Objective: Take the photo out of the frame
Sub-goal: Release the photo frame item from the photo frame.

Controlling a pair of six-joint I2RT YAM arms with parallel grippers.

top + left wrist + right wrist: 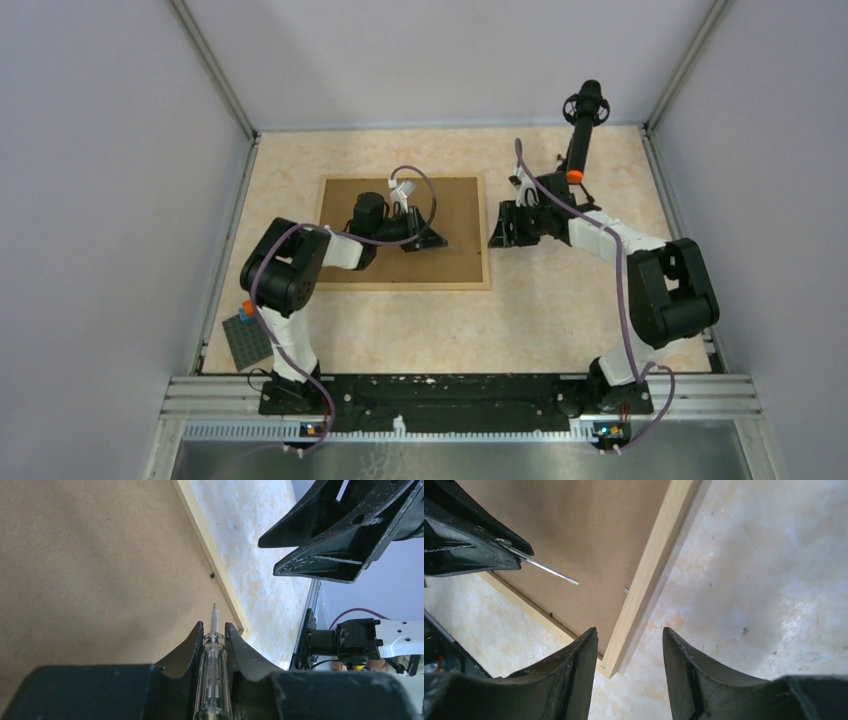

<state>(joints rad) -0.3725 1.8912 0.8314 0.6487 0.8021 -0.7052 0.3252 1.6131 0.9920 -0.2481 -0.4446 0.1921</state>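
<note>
Obs: the left gripper (214,628) is clamped on a clear-handled screwdriver (214,672). Its thin blade reaches out over the backing board (90,565) and stops short of a small dark tab (212,575) by the rail. I cannot tell whether the tip touches the board.

The right gripper (630,635) has its jaws apart with nothing between them, and it hangs over one side rail of the frame (651,565) near a corner.

The frame lies face down on the table (764,570). The photo is not visible, presumably under the board.

Risks:
- The blade could skate off the tab and gouge the fibreboard, or punch through to the print.
- Nothing pins the frame, so a sideways push from the blade may slide it.
- The grippers are near each other, so they could collide if both close on the tab.
</note>
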